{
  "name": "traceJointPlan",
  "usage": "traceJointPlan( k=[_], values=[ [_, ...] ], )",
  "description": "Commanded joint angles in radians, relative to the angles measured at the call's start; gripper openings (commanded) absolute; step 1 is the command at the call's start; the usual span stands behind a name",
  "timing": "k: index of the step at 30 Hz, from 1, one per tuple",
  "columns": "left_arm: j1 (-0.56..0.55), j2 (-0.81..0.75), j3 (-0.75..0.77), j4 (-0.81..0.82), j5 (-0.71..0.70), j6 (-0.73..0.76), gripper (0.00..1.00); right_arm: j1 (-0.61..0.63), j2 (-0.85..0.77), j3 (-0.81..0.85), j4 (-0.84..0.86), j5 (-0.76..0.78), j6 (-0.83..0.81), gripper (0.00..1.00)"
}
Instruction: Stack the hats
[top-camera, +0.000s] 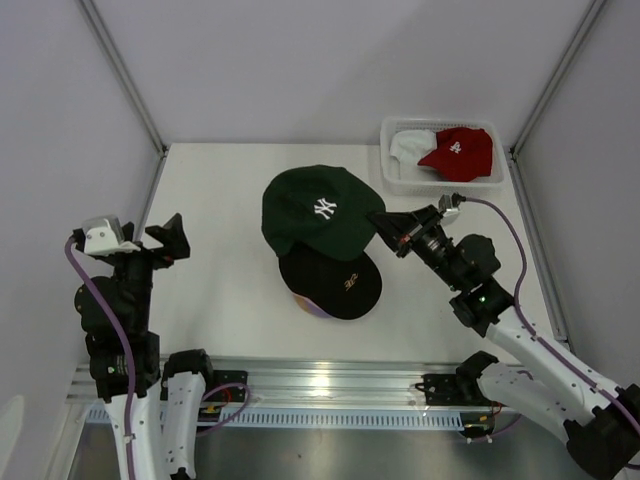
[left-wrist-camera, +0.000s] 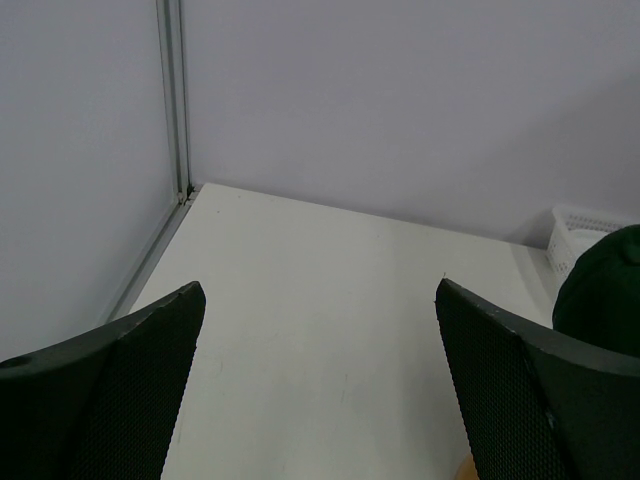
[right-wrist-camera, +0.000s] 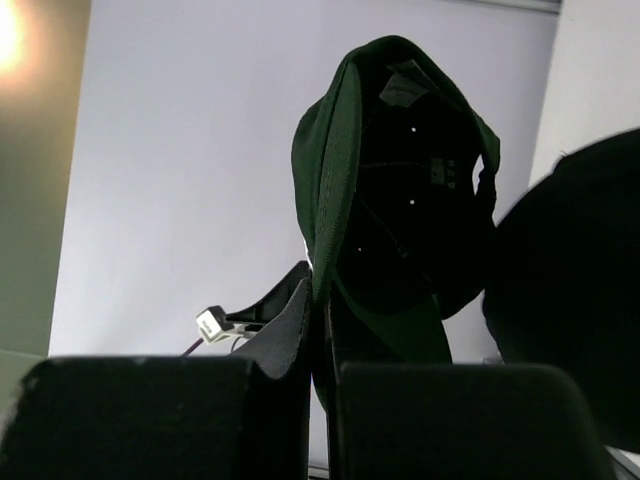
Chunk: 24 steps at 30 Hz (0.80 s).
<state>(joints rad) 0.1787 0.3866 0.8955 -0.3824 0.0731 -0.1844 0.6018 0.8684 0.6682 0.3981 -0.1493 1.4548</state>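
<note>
A dark green hat (top-camera: 318, 210) with a white logo hangs tilted over the middle of the table. My right gripper (top-camera: 383, 222) is shut on its right edge. The right wrist view looks into this hat (right-wrist-camera: 400, 170) from below, its edge pinched at the gripper (right-wrist-camera: 322, 310). Below and in front lies a black hat (top-camera: 335, 283), with a pink and purple edge (top-camera: 303, 301) showing under it. A red hat (top-camera: 458, 152) and a white hat (top-camera: 405, 147) lie in the basket. My left gripper (top-camera: 172, 240) stands open and empty at the far left (left-wrist-camera: 320, 300).
The white mesh basket (top-camera: 387, 175) sits at the back right corner, its rim (left-wrist-camera: 575, 232) also seen from the left wrist. Grey walls with metal posts close in the table on three sides. A metal rail runs along the near edge.
</note>
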Motion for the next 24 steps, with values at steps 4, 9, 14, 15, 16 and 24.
traceJointPlan(
  k=[4, 9, 14, 15, 16, 24],
  values=[
    [-0.030, -0.014, -0.012, 0.031, -0.032, -0.001, 1.00, 0.052, -0.091, -0.085, -0.131, 0.132, 0.068, 0.00],
    [-0.039, -0.022, -0.009, 0.028, -0.045, 0.003, 1.00, 0.105, -0.107, -0.160, -0.126, 0.146, 0.105, 0.00],
    [-0.048, -0.023, -0.007, 0.025, -0.041, 0.005, 1.00, 0.118, -0.277, -0.176, -0.319, 0.263, 0.089, 0.00],
    [-0.048, -0.023, -0.006, 0.025, -0.038, 0.005, 0.99, 0.118, -0.304, -0.173, -0.356, 0.281, 0.082, 0.00],
    [-0.048, -0.023, -0.007, 0.025, -0.036, 0.003, 0.99, 0.118, -0.327, -0.171, -0.393, 0.312, 0.076, 0.00],
    [-0.048, -0.017, -0.003, 0.023, -0.019, 0.000, 0.99, 0.102, -0.306, -0.222, -0.585, 0.266, -0.011, 0.00]
  ],
)
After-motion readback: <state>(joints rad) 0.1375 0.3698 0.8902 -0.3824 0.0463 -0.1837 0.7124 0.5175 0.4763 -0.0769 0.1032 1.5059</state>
